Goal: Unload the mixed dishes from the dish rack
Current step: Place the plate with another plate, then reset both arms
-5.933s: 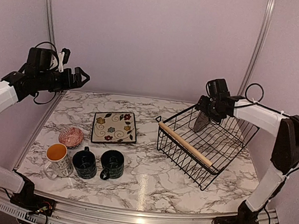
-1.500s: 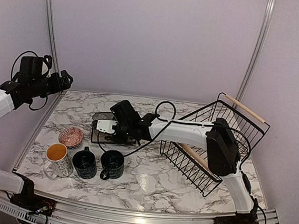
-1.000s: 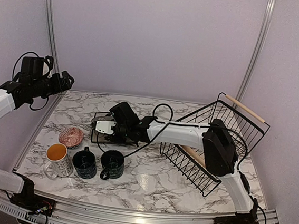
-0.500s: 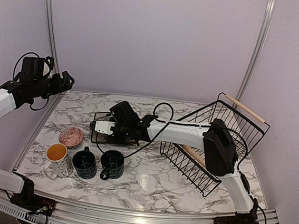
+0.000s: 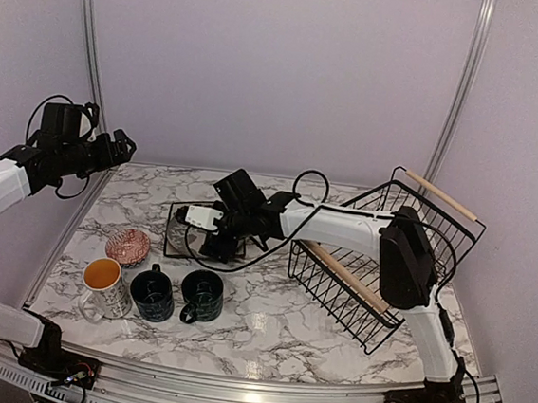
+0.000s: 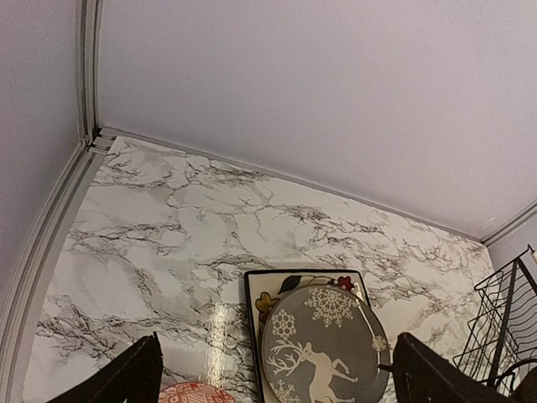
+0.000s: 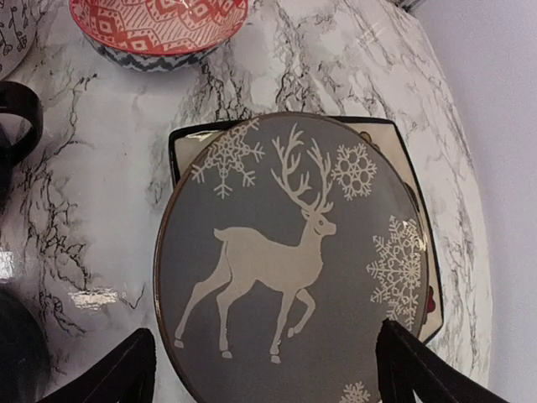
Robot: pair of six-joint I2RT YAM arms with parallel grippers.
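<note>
as right arm (image 5: 342, 230) stretches leftward, end effector (image 5: 218, 245) gapes.

White arm links (image 5: 342, 230), black joints (image 5: 407, 258), looping black cables (image 5: 312, 171)

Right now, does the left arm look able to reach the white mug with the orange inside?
Probably yes. The white mug stands uncovered at near left; the left gripper hangs open above that side, and the right gripper is away over the plates.
</note>
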